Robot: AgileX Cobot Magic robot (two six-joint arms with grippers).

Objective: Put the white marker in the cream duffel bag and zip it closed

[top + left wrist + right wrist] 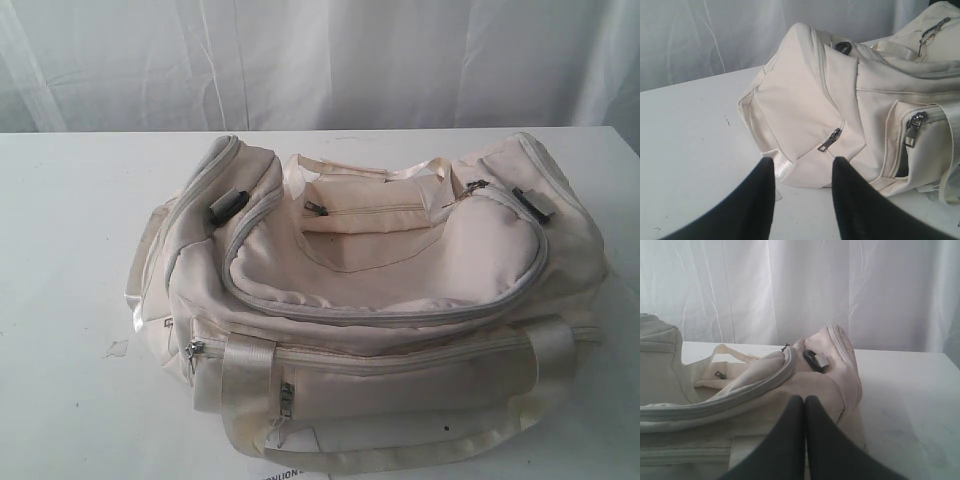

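Observation:
The cream duffel bag point(380, 300) lies across the white table, its grey main zip point(400, 318) undone and its mouth gaping open. No white marker shows in any view. My left gripper point(803, 162) is open, its black fingers apart just short of the bag's end pocket point(800, 115) with nothing between them. My right gripper point(805, 401) is shut, fingers pressed together with nothing in them, close by the bag's other end point(830, 365). Neither gripper appears in the exterior view.
The white table point(70, 230) runs out to both sides of the bag. A white curtain point(320, 60) hangs behind. A satiny strap point(420, 450) trails by the front edge, and a side strap point(140, 290) hangs at the bag's left end.

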